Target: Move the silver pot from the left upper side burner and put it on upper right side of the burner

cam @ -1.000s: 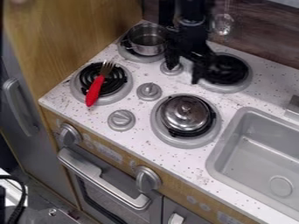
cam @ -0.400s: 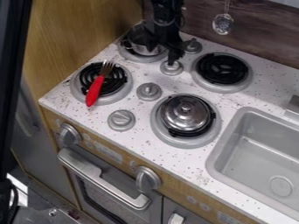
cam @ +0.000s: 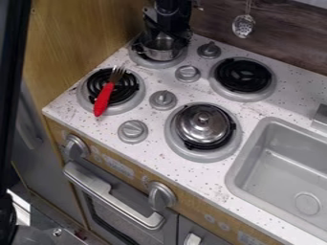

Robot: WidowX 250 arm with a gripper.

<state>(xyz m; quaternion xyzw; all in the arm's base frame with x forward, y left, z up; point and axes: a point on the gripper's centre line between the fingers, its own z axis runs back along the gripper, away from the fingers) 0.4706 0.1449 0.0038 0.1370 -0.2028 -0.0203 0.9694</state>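
On the left of the speckled bench point(cam: 148, 152), I saw a red-handled fork point(cam: 105, 93) lying across the near burner point(cam: 133, 99). The silver pot point(cam: 159, 53) was on the upper left burner point(cam: 140, 61), with my hand point(cam: 168, 35) right over it; I couldn't tell whether it was open or closed. Next came a round metal lid point(cam: 203, 123) on the near right burner point(cam: 185, 154), then the upper right burner point(cam: 243, 75), a hanging slotted spoon point(cam: 243, 26) behind it, and the grey sink point(cam: 281, 165).

Red-handled fork point(cam: 103, 99), gray sink point(cam: 284, 167), hanging spoon point(cam: 243, 26)
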